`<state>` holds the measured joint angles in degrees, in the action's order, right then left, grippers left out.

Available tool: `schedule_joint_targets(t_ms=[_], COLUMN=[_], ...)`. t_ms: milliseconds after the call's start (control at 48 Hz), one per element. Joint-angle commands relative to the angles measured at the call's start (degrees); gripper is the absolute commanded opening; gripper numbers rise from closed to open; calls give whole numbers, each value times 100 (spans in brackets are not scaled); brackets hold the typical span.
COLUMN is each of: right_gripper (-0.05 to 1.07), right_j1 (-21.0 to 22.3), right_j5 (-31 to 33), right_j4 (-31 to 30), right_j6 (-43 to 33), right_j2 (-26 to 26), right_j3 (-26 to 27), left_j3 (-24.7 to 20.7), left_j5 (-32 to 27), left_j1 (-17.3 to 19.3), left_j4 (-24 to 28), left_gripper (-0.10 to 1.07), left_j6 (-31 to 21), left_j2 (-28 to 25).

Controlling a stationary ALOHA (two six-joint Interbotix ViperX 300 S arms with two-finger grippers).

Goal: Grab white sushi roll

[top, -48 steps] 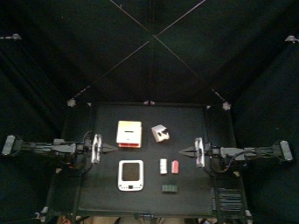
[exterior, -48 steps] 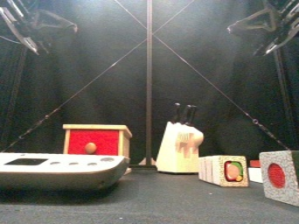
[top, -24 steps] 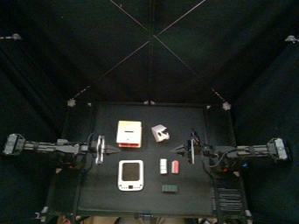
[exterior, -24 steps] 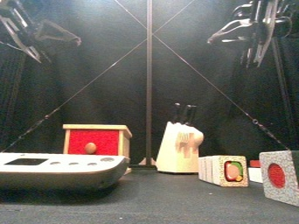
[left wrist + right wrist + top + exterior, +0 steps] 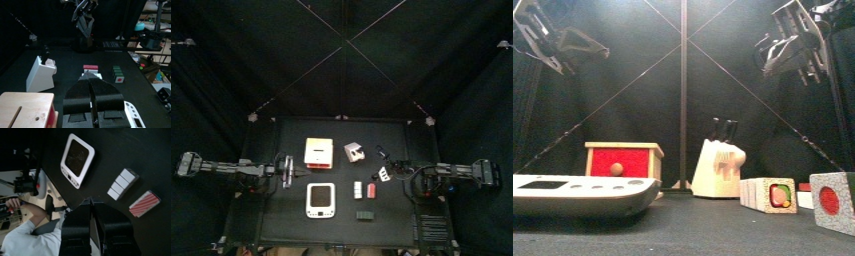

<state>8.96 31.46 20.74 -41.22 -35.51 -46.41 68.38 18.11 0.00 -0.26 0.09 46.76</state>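
The white sushi roll (image 5: 358, 179) is a tiny white piece lying right of the table's middle. In the front view the roll (image 5: 770, 193) shows a green and orange core. The right wrist view has the roll (image 5: 122, 184) below and ahead of my right gripper (image 5: 91, 203), which is shut and empty. Seen from above, that right gripper (image 5: 386, 175) hovers just right of the roll, raised off the table. My left gripper (image 5: 289, 168) rests at the table's left side. Its jaws are shut on nothing in the left wrist view, where the left gripper (image 5: 89, 78) points across the table.
A small red piece (image 5: 372, 189) lies right beside the roll, and a dark piece (image 5: 366, 213) sits nearer the front edge. A flat white device (image 5: 321, 199) lies front left. A red-fronted wooden box (image 5: 318, 151) and a white knife block (image 5: 354, 152) stand behind.
My right arm has reached in from the right, toward the table's middle and the roll, and tilted down. The left arm has barely moved. Nothing on the table has shifted.
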Motion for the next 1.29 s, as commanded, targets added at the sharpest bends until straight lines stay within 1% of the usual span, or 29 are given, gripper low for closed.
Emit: schedule_joint_targets(t_ms=[0,104,167,250,292,458,542,667,750,854,979,1188,1271], right_gripper=[6,6,6,6,6,6,6,6,6,7,15,39,50], right_j1=[18,-62,-202,-475,-686,-1415,-1652,-1890,-1969,-2013,-1986,-1978,-1978], right_j5=[439,870,1020,1090,1072,993,984,984,967,861,782,782,835], right_j4=[-404,-984,-1327,-1784,-2030,-2865,-3173,-3577,-3718,-3867,-3929,-3946,-3973], right_j6=[-439,-1151,-1556,-2109,-2443,-3516,-3990,-4597,-4887,-5168,-5238,-5229,-5194], right_j2=[26,114,185,290,387,888,1116,1424,1652,2057,2408,2918,3103], right_j3=[299,466,527,589,650,800,835,826,817,826,888,1107,1239], left_j3=[-141,-123,-114,-97,-88,-70,-53,-26,-9,9,9,70,88], left_j5=[53,53,53,53,53,53,53,53,53,53,53,53,53], left_j1=[-9,-9,-9,0,-9,-9,-9,-9,0,0,0,26,18], left_j4=[9,0,-9,-9,-9,-9,-9,-9,-9,-18,-44,-202,-264], left_gripper=[0,0,0,0,0,0,0,0,0,0,0,0,0], left_j6=[9,-18,-9,-9,-9,-18,-26,-26,-26,-35,-35,-26,-18], left_j2=[-18,-18,-18,-18,-18,-18,-18,-18,-18,-18,-18,-18,-18])
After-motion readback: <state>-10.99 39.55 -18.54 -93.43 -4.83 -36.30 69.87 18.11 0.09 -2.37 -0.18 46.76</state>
